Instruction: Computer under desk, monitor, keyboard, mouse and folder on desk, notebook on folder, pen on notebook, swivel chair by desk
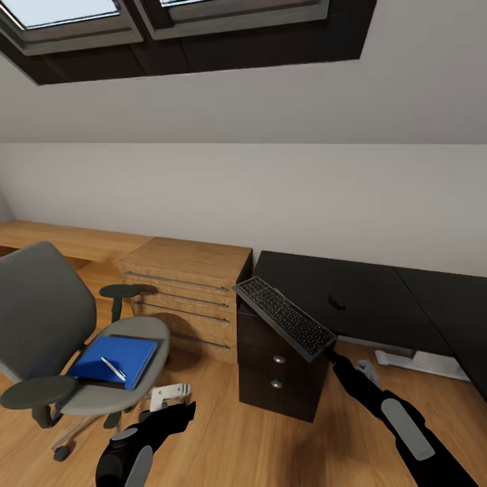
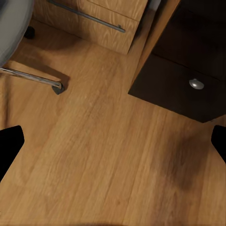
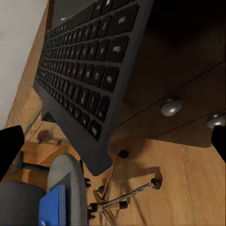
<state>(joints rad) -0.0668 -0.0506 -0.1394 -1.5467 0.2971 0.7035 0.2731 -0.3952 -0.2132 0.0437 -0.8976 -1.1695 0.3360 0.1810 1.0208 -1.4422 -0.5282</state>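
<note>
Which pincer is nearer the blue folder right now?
Left. The left pincer hangs just beside the chair seat holding the folder; the right pincer is across at the desk, by the keyboard.

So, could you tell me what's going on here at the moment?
The robot's right gripper is open by one end of the keyboard, which is tilted over the near edge of the black desk, not yet lying flat. The mouse already sits on the desk. The left gripper hangs open over the wood floor, holding nothing. The blue folder, with the pen on it, lies on the swivel chair seat.
</note>
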